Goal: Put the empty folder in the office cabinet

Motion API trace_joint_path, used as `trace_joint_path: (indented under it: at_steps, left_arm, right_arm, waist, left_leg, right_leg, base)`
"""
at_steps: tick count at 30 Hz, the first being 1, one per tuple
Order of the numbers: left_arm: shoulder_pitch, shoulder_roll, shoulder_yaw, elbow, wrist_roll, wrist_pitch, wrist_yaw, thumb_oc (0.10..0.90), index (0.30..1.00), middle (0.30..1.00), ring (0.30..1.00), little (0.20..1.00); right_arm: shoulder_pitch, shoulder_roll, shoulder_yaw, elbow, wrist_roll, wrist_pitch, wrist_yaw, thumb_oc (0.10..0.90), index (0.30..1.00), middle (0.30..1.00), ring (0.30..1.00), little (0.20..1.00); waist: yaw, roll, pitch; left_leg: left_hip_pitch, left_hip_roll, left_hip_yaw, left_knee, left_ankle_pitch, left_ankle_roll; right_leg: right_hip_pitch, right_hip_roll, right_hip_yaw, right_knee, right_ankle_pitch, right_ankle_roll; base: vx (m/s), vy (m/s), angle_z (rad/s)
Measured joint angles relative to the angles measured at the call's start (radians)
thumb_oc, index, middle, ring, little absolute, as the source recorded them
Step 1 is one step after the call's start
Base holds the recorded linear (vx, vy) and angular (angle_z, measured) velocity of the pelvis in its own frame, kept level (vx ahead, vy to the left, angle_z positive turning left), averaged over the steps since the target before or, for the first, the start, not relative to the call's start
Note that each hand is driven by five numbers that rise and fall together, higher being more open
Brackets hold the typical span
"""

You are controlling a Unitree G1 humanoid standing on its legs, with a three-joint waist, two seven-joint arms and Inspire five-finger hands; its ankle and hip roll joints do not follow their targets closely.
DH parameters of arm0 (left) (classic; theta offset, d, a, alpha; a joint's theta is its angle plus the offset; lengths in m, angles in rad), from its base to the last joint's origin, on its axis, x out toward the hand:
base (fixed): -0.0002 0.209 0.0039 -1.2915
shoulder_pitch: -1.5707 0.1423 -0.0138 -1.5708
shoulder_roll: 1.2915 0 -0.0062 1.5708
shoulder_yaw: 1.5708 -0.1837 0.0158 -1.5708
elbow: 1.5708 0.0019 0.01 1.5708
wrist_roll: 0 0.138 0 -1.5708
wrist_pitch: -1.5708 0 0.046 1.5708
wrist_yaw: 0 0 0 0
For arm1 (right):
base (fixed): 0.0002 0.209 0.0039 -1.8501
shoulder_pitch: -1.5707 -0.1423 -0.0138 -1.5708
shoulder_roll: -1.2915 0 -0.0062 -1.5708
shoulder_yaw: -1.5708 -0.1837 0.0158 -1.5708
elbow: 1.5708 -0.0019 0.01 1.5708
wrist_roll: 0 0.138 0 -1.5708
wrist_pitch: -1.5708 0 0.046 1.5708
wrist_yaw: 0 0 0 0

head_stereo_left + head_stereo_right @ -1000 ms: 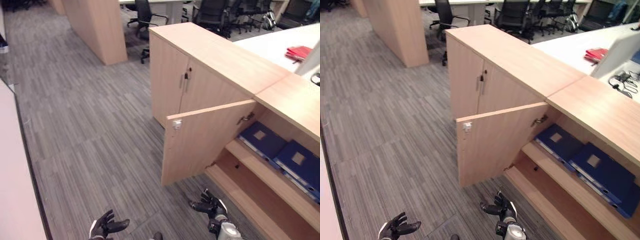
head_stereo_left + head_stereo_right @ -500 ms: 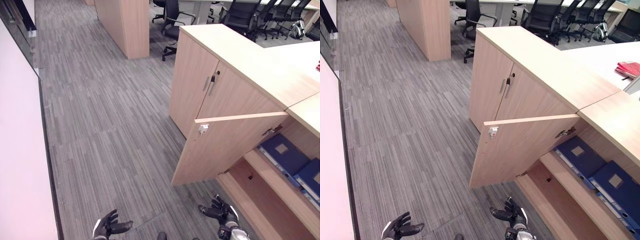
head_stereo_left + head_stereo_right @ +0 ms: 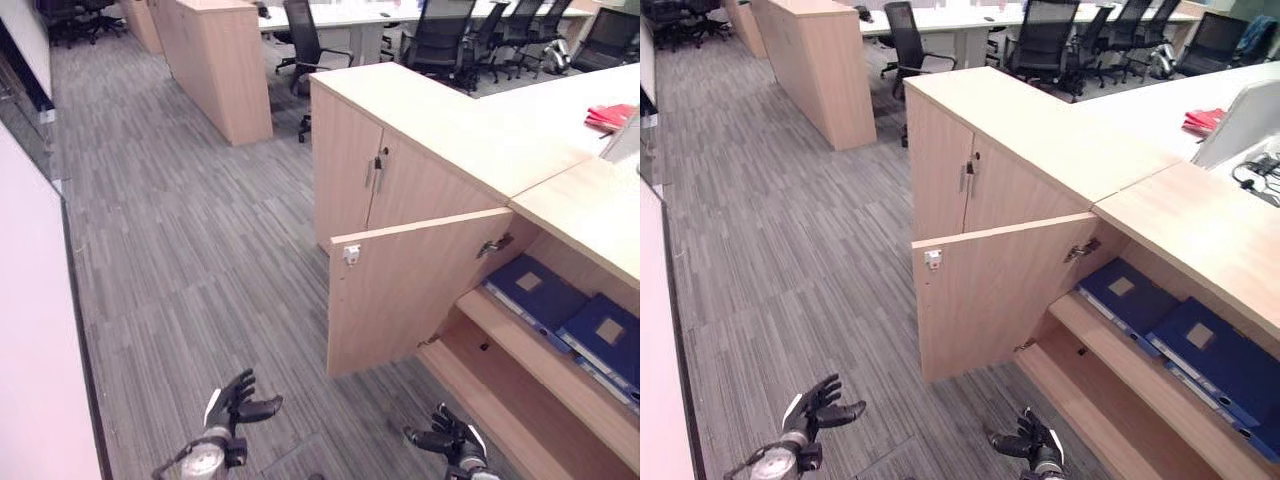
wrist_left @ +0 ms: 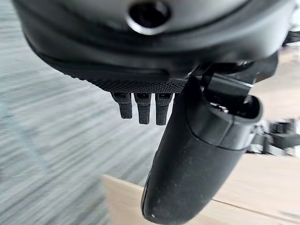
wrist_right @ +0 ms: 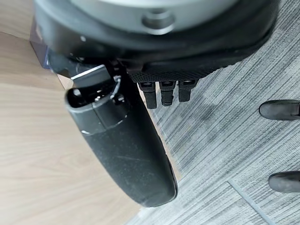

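Folders of stiff blue card (image 3: 529,289) lay flat in the light wooden cabinet (image 3: 560,350) at three o'clock, likely light and best gripped by the spine, while the dark left hand (image 3: 235,405) and dark right hand (image 3: 450,442) hung slack-fingered and empty.

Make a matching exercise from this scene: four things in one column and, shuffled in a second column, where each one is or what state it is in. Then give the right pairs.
Things:
1. blue folders
2. cabinet door
3. red item
4. left hand

Places or states:
A. swung open toward the carpet
B. low over the floor, fingers spread, holding nothing
C. lying flat on the shelf inside the open cabinet
D. on the white desk behind the cabinets

Pairs: 1-C, 2-A, 3-D, 4-B
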Motion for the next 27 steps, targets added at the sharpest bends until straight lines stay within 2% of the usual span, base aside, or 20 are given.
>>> trace_joint_path:
  at_steps: [5,8,12,22,27]
  left_arm:
    - [-0.112,0.05,0.003,0.002,-0.01,-0.002,0.017,0.8,0.9,0.9,0.9,0.9]
    - [-0.22,0.091,0.004,0.07,-0.048,-0.002,0.024,0.8,0.9,0.9,0.9,0.9]
    - [-0.33,0.104,0.001,0.107,-0.088,-0.001,0.044,0.8,0.9,0.9,0.9,0.9]
    - [-0.498,0.091,-0.061,0.104,-0.13,-0.001,0.044,0.8,0.9,0.9,0.9,0.9]
    - [-0.503,0.019,-0.067,0.086,-0.222,-0.002,0.067,0.8,0.9,0.9,0.9,0.9]
  right_arm:
    - [0.014,-0.012,0.011,-0.03,0.0,0.001,0.011,0.8,0.9,0.9,0.9,0.9]
    - [0.014,-0.021,0.018,-0.031,0.0,0.001,0.02,0.8,0.9,0.9,0.9,0.9]
    - [0.02,-0.032,0.021,-0.017,0.0,0.004,0.024,0.8,0.9,0.9,0.9,0.9]
    - [0.017,-0.054,0.025,-0.01,0.002,0.004,0.024,0.8,0.9,0.9,0.9,0.9]
    - [0.004,-0.042,0.015,0.065,0.004,0.01,0.008,0.8,0.9,0.9,0.9,0.9]
  waist:
    - [-0.047,0.023,-0.009]
    - [-0.071,0.035,-0.016]
    - [-0.099,0.039,-0.019]
    - [-0.157,0.036,-0.02]
    - [-0.147,0.028,-0.021]
  left_leg:
    - [0.017,0.017,0.04,-0.001,0.001,-0.004]
    - [0.019,0.03,0.083,0.0,-0.003,-0.01]
    - [0.025,0.043,0.118,0.0,-0.006,-0.015]
    - [0.038,0.062,0.166,0.0,-0.011,-0.024]
    - [0.036,0.061,0.164,-0.003,-0.013,-0.027]
  right_leg:
    - [0.0,0.014,0.036,0.0,0.002,-0.007]
    - [-0.016,0.024,0.068,0.0,0.004,-0.006]
    - [-0.027,0.038,0.099,0.0,0.01,-0.014]
    - [-0.037,0.059,0.149,0.0,0.021,-0.023]
    - [-0.038,0.057,0.148,0.0,0.02,-0.022]
  base:
    - [0.02,-0.035,-0.27]
    - [0.02,-0.029,-0.35]
    - [0.02,-0.017,-0.27]
    - [0.0,0.006,-0.18]
    - [0.0,0.025,0.02]
